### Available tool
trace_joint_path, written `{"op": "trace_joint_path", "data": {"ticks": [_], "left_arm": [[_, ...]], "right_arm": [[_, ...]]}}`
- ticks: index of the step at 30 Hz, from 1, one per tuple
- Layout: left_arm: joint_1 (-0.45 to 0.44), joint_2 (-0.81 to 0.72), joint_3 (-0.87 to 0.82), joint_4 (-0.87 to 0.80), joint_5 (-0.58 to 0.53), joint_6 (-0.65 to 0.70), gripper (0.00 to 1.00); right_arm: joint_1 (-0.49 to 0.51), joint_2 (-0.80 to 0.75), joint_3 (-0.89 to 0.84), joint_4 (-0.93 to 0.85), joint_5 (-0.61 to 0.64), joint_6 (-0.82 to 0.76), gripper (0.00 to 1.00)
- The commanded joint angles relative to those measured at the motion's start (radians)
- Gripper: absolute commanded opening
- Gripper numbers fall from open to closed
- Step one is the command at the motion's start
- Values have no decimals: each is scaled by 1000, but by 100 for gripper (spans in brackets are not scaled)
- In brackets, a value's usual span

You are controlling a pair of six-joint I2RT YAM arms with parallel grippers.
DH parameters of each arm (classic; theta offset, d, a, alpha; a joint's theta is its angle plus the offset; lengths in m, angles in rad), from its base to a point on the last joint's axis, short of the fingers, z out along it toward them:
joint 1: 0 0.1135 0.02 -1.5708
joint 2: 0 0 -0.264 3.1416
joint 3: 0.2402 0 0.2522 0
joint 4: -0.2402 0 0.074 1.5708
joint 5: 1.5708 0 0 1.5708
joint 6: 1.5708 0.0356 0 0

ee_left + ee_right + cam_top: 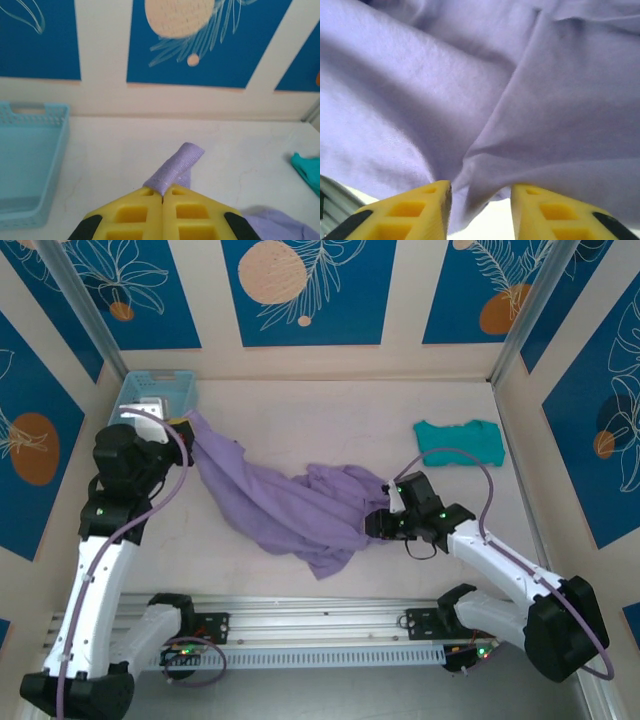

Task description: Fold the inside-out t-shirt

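The lavender inside-out t-shirt [290, 502] lies bunched across the middle of the table, one end pulled up toward the back left. My left gripper [183, 430] is raised there, shut on a ribbed hem strip of the t-shirt [175, 167] that sticks out past its yellow fingers [135, 215]. My right gripper [378, 523] sits at the t-shirt's right edge. In the right wrist view its jaws stand apart, open, with a loose fold of the t-shirt [485, 170] hanging between the fingertips [435, 200].
A light blue basket [157, 393] stands at the back left corner, just behind my left gripper; its wall [55, 170] lies at the left of the left wrist view. A small teal garment [460, 443] lies at the back right.
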Motion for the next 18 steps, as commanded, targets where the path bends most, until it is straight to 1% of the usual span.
{"op": "trace_joint_path", "data": {"ticks": [1, 4, 7, 10, 14, 16, 18], "left_arm": [[14, -8, -1, -28, 102, 6, 0], [14, -15, -43, -10, 129, -2, 0], [14, -9, -73, 15, 161, -13, 0], [14, 2, -76, 23, 181, -15, 0], [15, 6, -76, 25, 202, -13, 0], [14, 8, -78, 29, 208, -14, 0], [14, 12, -79, 31, 214, -13, 0]], "right_arm": [[-78, -16, 77, -71, 110, -42, 45], [-159, 31, 118, -80, 199, -85, 48], [-188, 152, 177, -95, 254, -151, 49], [-186, 271, 226, -105, 248, -186, 49], [-165, 393, 288, -154, 355, -219, 51], [-155, 435, 306, -164, 350, -240, 53], [-116, 471, 323, -174, 380, -261, 56]]}}
